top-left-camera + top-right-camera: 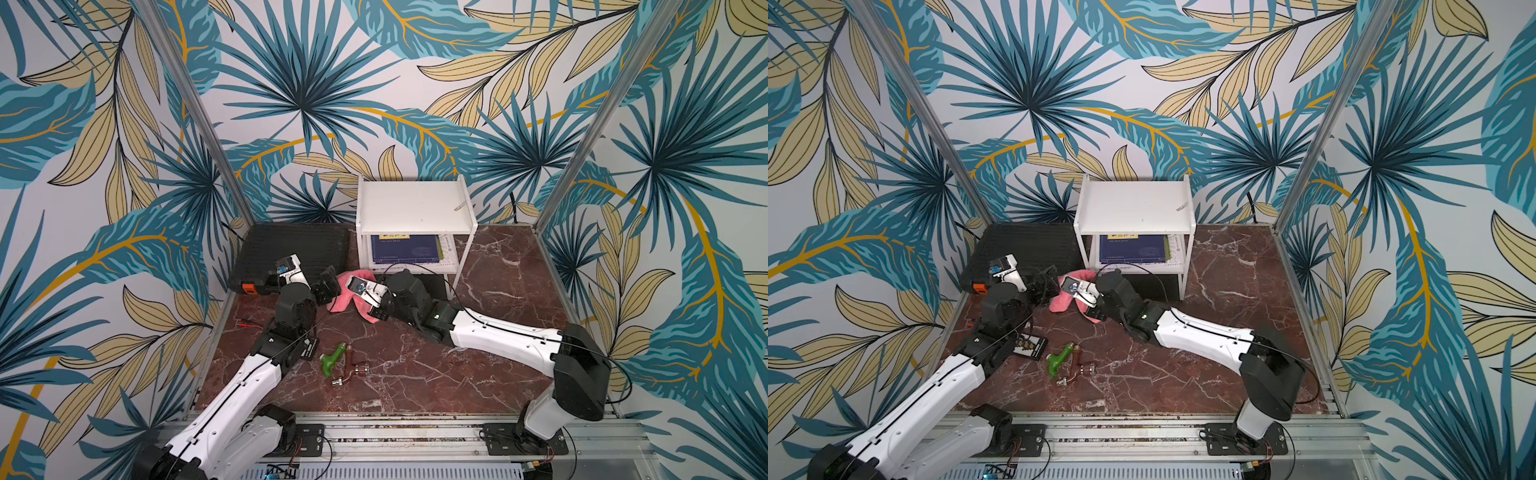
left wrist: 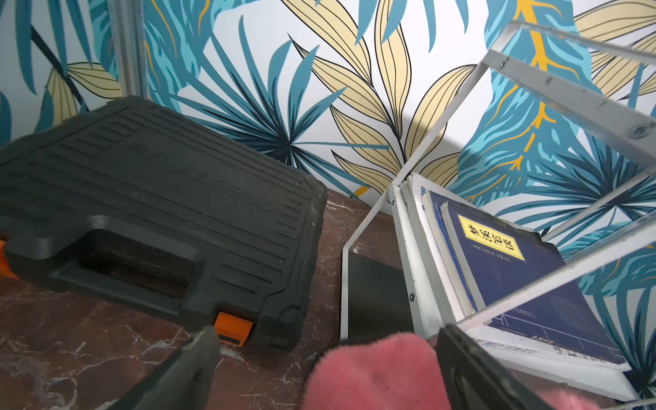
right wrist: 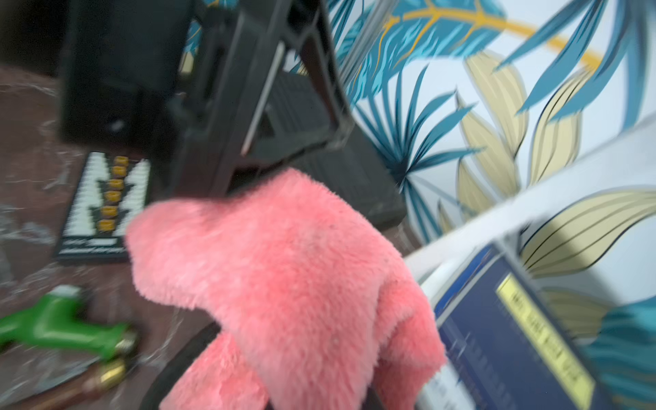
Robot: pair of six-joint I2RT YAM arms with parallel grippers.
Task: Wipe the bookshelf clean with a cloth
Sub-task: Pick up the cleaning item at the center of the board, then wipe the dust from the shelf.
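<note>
The white two-tier bookshelf (image 1: 413, 208) (image 1: 1136, 203) stands at the back against the wall; its thin frame (image 2: 568, 92) and a white board (image 3: 532, 198) show in the wrist views. The fluffy pink cloth (image 1: 345, 295) (image 1: 1065, 301) is held up in the air in front of the shelf's left leg. My right gripper (image 1: 379, 311) (image 1: 1096, 309) (image 3: 284, 397) is shut on the cloth (image 3: 284, 284), which hides most of its fingers. My left gripper (image 1: 330, 286) (image 1: 1046, 282) (image 2: 328, 340) is open just left of it, with a hump of cloth (image 2: 376, 372) between its spread fingers.
A black ribbed toolcase (image 1: 291, 253) (image 2: 159, 213) lies at the back left beside the shelf. Blue books (image 1: 405, 249) (image 2: 514, 269) fill the lower tier. A green-handled tool (image 1: 332, 359) and a bit-set card (image 1: 1030, 347) lie on the marble table (image 1: 478, 374) near the left arm.
</note>
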